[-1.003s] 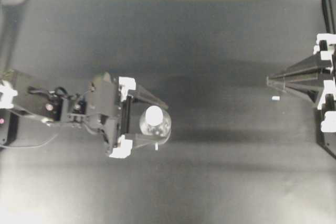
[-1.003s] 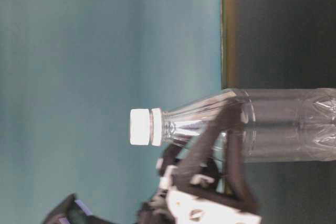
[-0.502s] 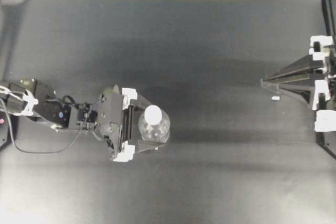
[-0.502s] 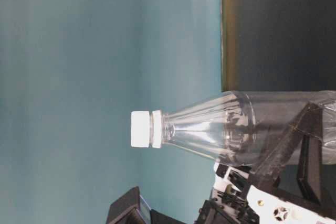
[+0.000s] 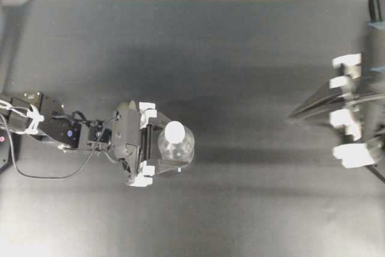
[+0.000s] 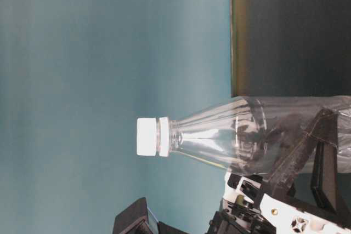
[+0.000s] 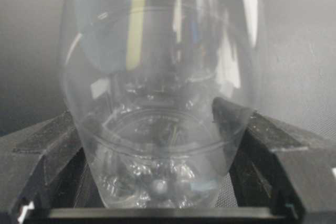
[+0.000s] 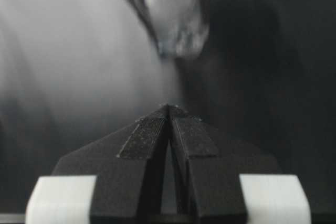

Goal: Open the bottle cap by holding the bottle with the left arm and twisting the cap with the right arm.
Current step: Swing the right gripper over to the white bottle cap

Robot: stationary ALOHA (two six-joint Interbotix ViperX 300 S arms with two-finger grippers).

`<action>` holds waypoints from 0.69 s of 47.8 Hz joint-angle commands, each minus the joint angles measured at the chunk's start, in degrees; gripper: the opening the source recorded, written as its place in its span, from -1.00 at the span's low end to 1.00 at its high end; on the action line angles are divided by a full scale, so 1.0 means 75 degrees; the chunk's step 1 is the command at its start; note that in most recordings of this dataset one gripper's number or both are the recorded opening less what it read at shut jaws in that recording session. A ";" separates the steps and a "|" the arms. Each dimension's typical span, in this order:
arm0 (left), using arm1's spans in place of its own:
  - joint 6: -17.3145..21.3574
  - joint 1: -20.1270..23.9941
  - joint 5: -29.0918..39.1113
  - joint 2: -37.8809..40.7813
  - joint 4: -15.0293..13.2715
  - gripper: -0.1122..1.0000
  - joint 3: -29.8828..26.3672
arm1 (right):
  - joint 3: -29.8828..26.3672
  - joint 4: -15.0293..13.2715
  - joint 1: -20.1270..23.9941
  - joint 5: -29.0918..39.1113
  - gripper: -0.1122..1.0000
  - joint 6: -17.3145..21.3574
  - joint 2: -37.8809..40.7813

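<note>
Two shifts noted. Narrowed in on the bottle, upright centre-left on the counter, with the left end effector (touching its lower sides, firm clamp uncertain). Swung in from far right with the right end effector, pressed together; bottle cap untouched.

Lab bench: black mat, teal backdrop

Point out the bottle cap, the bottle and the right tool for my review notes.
bottle cap [image 6: 147, 136]: table-level view, on the cap's white side wall.
bottle [image 7: 157, 103]: left wrist view, on the clear lower body between the fingers.
right tool [image 8: 169, 109]: right wrist view, at the meeting fingertips.
</note>
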 commanded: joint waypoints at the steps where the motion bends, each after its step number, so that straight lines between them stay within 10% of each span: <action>1: 0.0012 -0.0023 -0.0023 -0.0012 0.0023 0.64 -0.0035 | -0.0926 0.0047 0.0117 0.0668 -0.77 0.0082 0.0492; 8: 0.0012 -0.0023 -0.0012 -0.0012 0.0023 0.64 -0.0035 | -0.2027 0.0340 0.0070 0.1570 -0.53 0.0223 0.1477; 21: 0.0000 -0.0023 -0.0012 -0.0012 0.0023 0.64 -0.0023 | -0.3949 0.0527 0.0023 0.2602 0.65 0.1336 0.3293; 33: -0.0023 -0.0035 -0.0012 -0.0023 0.0023 0.64 -0.0012 | -0.6035 0.0527 -0.0211 0.3820 0.64 0.2707 0.4805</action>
